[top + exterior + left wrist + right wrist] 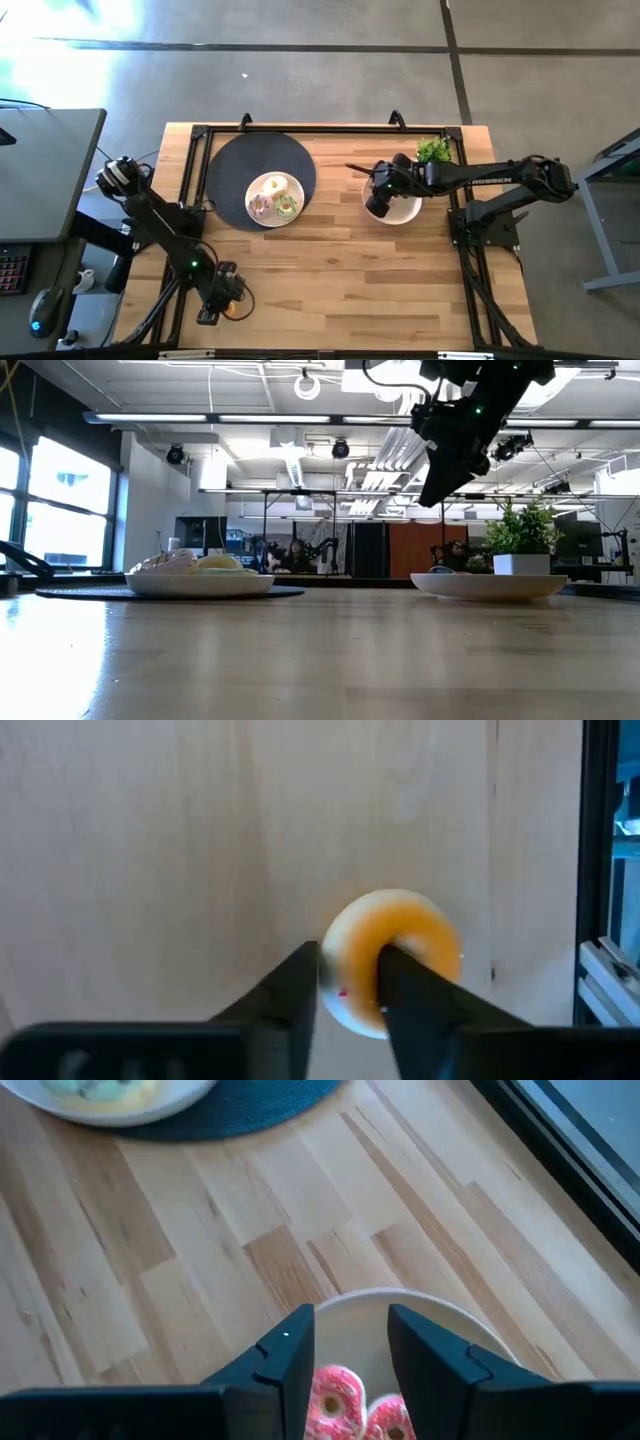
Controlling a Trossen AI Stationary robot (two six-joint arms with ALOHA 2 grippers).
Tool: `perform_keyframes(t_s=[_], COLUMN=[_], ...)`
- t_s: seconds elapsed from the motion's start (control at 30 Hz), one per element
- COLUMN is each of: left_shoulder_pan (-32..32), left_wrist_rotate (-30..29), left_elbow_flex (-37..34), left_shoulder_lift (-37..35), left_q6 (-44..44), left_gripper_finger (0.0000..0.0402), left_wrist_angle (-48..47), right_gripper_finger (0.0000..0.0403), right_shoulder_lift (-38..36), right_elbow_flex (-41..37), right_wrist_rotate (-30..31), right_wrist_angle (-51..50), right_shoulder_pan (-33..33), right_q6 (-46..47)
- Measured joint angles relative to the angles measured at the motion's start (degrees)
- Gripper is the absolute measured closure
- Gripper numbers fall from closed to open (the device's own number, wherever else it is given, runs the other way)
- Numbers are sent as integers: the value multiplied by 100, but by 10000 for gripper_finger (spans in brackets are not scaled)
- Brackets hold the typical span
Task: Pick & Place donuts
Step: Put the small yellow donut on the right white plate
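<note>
My left gripper sits near the table's near-left corner, shut on a small orange-iced donut. My right gripper is open and hovers above a white plate on the right side of the table, well clear of it in the low view. Two pink-white donuts lie in that plate below the fingers. A second plate rests on a dark round mat and carries three larger iced donuts: pink-white, green-white and cream-yellow. My left gripper pinches the orange donut's ring wall: one finger reaches into the hole and the other finger stands outside the ring. The fingers come from above, pointing down at the tabletop. Whether the donut is lifted clear cannot be seen.
A green plant sprig in a white pot stands just beyond the right plate. Black frame rails run along the table's left, far and right edges. Bare wood stretches across the middle and near side of the table.
</note>
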Motion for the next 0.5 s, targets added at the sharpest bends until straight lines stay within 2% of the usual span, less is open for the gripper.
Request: perform_keyframes(t_s=[0.1, 0.2, 0.37, 0.5], left_shoulder_pan=[227, 614, 1593, 2615], left_wrist_rotate=[73, -184, -1692, -2879], left_elbow_flex=[13, 245, 775, 1227], left_shoulder_lift=[-128, -297, -550, -581], left_q6=[334, 1264, 3116, 4389], left_gripper_finger=[353, 392, 373, 372], left_wrist_angle=[-93, -253, -821, -801], right_gripper_finger=[277, 277, 277, 277], right_shoulder_lift=[2, 2, 4, 4], right_elbow_flex=[0, 0, 0, 0], right_wrist_rotate=[-28, -207, -948, -1472], right_wrist_angle=[253, 676, 1643, 2081], right_shoulder_pan=[1, 7, 13, 13], right_q6=[-421, -1279, -2567, -3296])
